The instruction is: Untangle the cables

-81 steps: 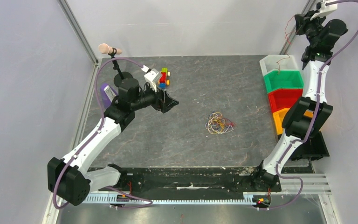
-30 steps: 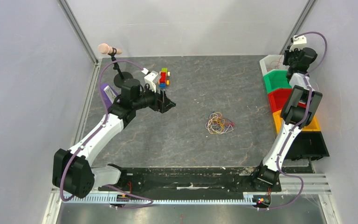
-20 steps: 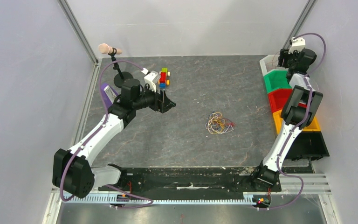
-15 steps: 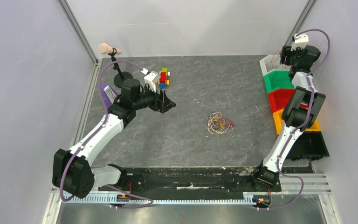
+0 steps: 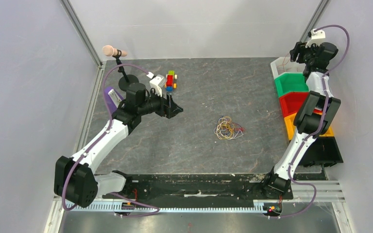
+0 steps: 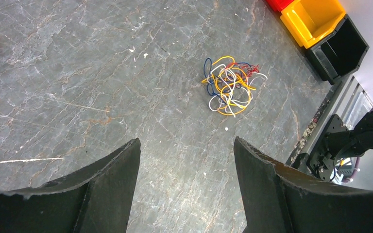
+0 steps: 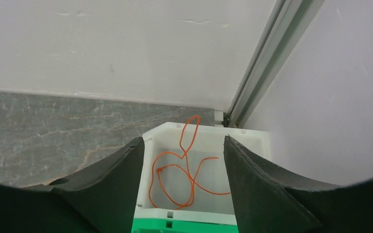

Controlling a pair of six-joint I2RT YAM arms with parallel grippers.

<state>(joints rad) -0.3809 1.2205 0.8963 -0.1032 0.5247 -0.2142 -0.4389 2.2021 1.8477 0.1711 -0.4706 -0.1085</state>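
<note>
The cables (image 5: pixel 228 128) lie as a small tangled bunch of orange, yellow, white, blue and red wires mid-table, and the left wrist view shows this bunch (image 6: pixel 229 85) ahead of the fingers. One loose orange cable (image 7: pixel 187 170) lies looped in the white bin (image 7: pixel 205 137), one end over its far rim. My right gripper (image 7: pixel 183 160) hovers open above that bin with nothing between its fingers. My left gripper (image 6: pixel 186 145) hangs open over bare table, well left of the bunch, holding nothing.
Green (image 5: pixel 295 83), red (image 5: pixel 294 101), yellow (image 5: pixel 290 124) and black (image 5: pixel 326 151) bins line the right edge below the white one. A stack of toy blocks (image 5: pixel 170 81), a microphone on a stand (image 5: pixel 112 51) and a purple object (image 5: pixel 110 98) sit at the back left.
My right gripper has opened and let the orange cable drop into the white bin, then risen a little above it. The left arm has sunk a little.
</note>
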